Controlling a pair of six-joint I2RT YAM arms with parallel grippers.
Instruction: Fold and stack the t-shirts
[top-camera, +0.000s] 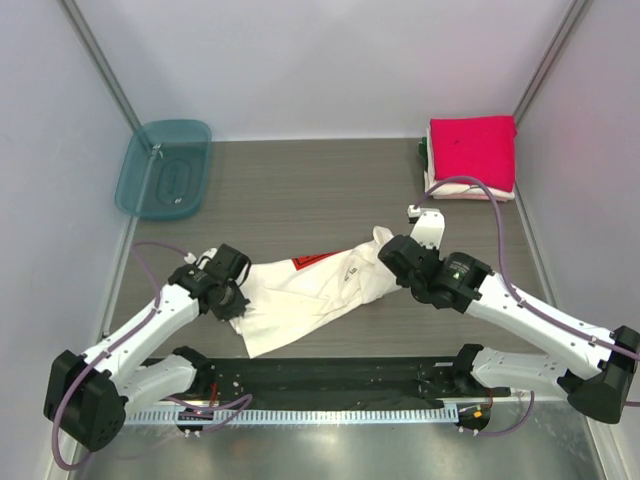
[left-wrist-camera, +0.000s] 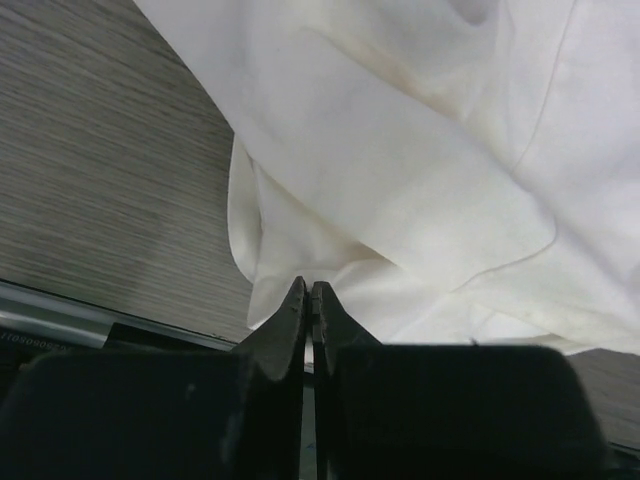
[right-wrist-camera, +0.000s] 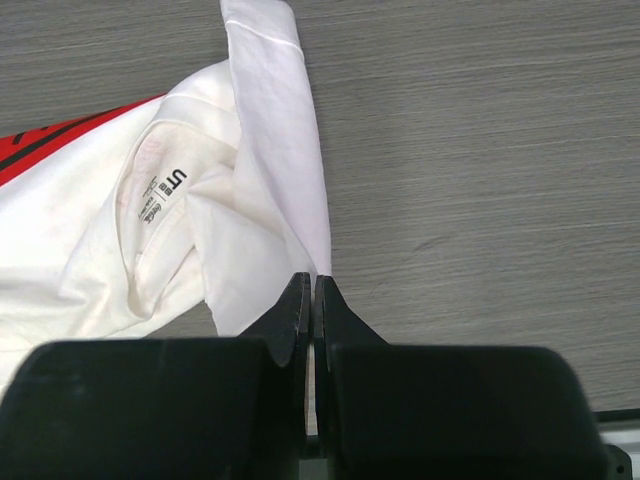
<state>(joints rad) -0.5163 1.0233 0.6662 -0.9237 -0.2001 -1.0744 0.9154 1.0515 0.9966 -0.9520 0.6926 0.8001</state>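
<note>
A cream-white t-shirt with a red-and-black print lies crumpled across the middle of the table. My left gripper is shut on its left edge. My right gripper is shut on its right edge, next to the collar label; in the right wrist view white cloth runs into the closed jaws. A bright pinkish-red folded t-shirt sits on pale folded ones at the back right.
A translucent teal plastic tub lies at the back left against the wall. A black rail runs along the near table edge between the arm bases. White enclosure walls stand on both sides.
</note>
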